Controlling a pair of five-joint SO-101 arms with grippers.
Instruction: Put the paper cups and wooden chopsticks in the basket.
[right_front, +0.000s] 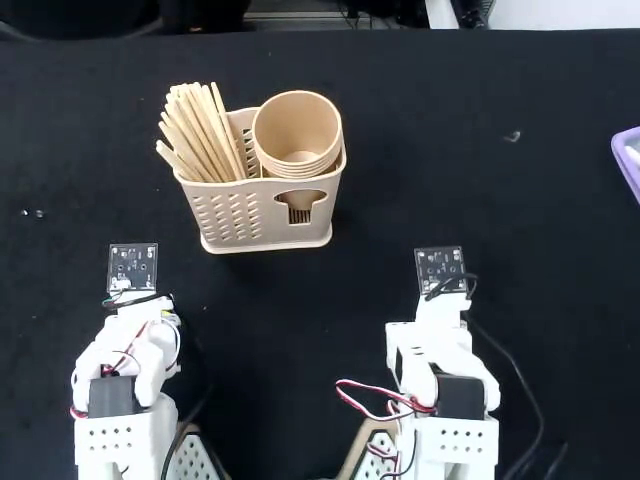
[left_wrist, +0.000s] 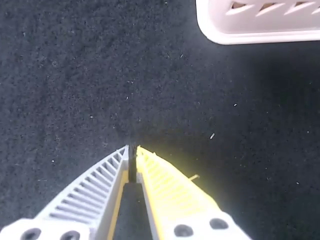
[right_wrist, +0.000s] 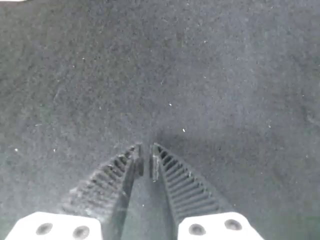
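Holding the stacked paper cups (right_front: 297, 128) and wooden chopsticks (right_front: 196, 130), the basket (right_front: 240, 215) is seen upper left of centre. The left gripper (left_wrist: 132, 152) and right gripper (right_wrist: 145, 152) are pinched closed, empty, and the task is judged done.

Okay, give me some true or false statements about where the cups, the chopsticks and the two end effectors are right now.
1. The paper cups sit stacked inside the basket. True.
2. The wooden chopsticks lie flat on the table. False: they stand leaning in the basket, in the compartment beside the cups.
3. The left end effector is shut and holds nothing. True.
4. The right end effector grips a cup. False: it is shut and empty above the black table.
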